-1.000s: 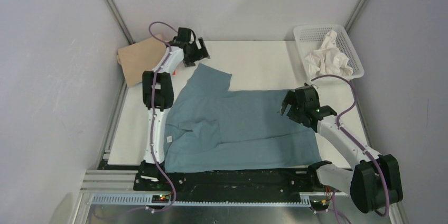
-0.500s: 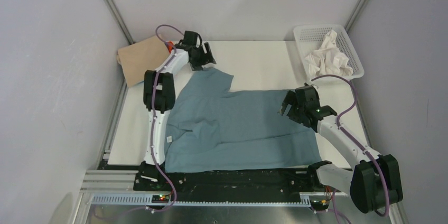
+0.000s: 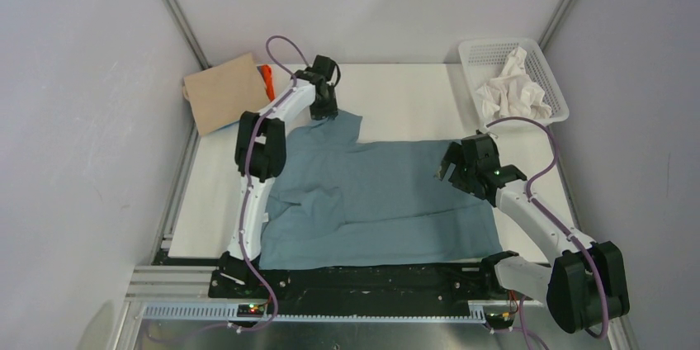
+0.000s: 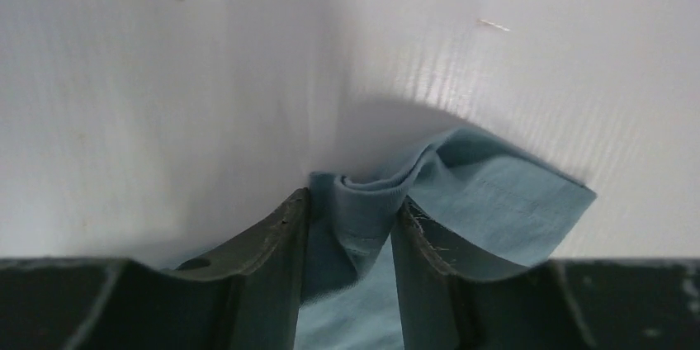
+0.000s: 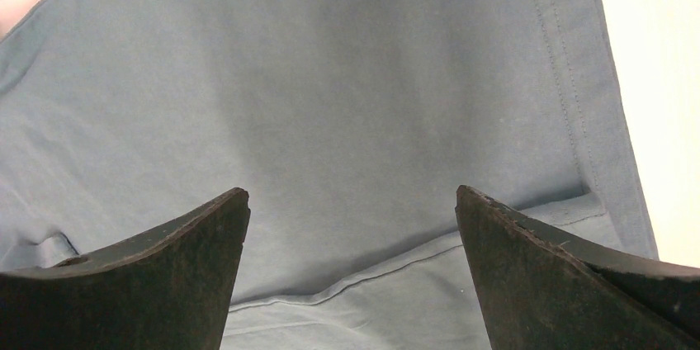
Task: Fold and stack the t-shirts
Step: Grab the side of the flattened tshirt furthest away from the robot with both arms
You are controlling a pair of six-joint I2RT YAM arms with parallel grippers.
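Note:
A large slate blue-grey t-shirt (image 3: 380, 193) lies spread across the table, one sleeve pointing to the far left. My left gripper (image 3: 323, 109) is down at that sleeve's tip. In the left wrist view its fingers (image 4: 351, 201) are closing on a bunched fold of the sleeve (image 4: 495, 193) between them. My right gripper (image 3: 446, 170) hovers over the shirt's right side, jaws wide open; the right wrist view shows flat cloth (image 5: 330, 78) and a hem seam below the gripper (image 5: 353, 193), nothing held. A flat piece of tan cardboard lies at the far left corner, an orange object (image 3: 267, 78) peeking beside it.
A white mesh basket (image 3: 483, 51) at the far right corner holds crumpled white cloth (image 3: 513, 86). Bare white table (image 3: 413, 94) shows beyond the shirt. Grey walls close in on both sides and the back.
My left gripper moved right and down from beside the tan cardboard onto the sleeve tip, and its jaws are closing on the cloth. The right arm stayed still.

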